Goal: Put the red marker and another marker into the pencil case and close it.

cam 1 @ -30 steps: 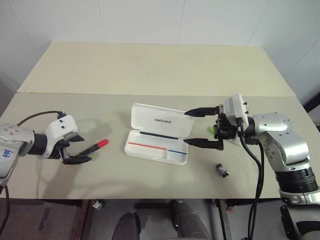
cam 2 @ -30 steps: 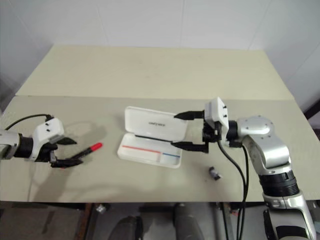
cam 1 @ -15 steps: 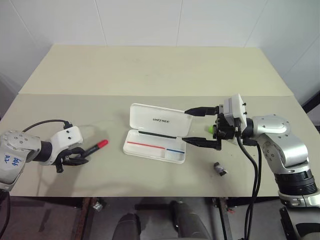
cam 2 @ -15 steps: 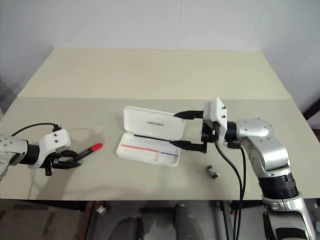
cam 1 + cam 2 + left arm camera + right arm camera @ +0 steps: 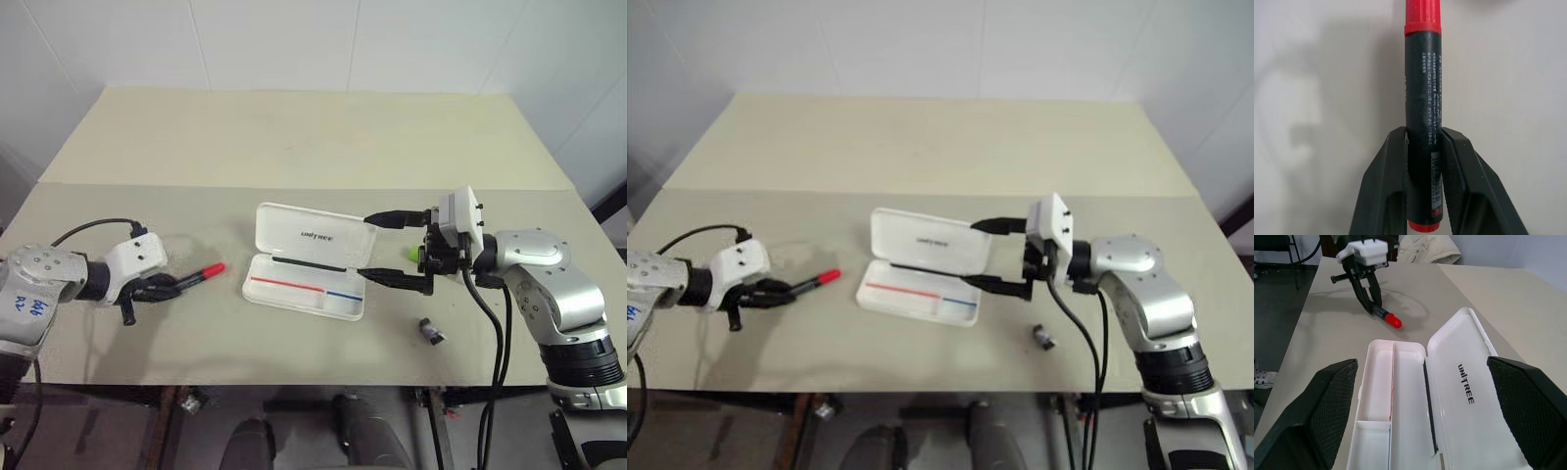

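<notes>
Currently:
step: pick-up of the red marker (image 5: 192, 279); judged just grasped, not yet carried over.
left gripper: left gripper (image 5: 1422, 183) pinches the dark barrel of the red marker, one finger on each side, red cap end pointing away from the wrist.
red marker place: well to the left of the pencil case (image 5: 312, 272), by the left gripper, red tip aimed toward the case; cannot tell if it is clear of the table (image 5: 294, 137).
right gripper: right gripper (image 5: 383, 248) spread wide, holding nothing, fingers level at the case's right end, one by the lid edge and one by the tray edge.
pencil case: open, lid propped up at the back, tray bare, small compartment at one end.
another marker: light green marker (image 5: 414, 253) just right of the case, mostly hidden behind the right gripper.
stubby dark object: small dark object (image 5: 433, 333) right of the case, nearer the front edge; leave alone.
next move: judged, carry the red marker right to the tray, line it up lengthwise, lower and release.
risk: marker may land across the tray rim.
writing: "UNITREE" in dark letters on the lid; fine print on the marker barrel, unreadable; blue scribble on the left arm, unreadable.
</notes>
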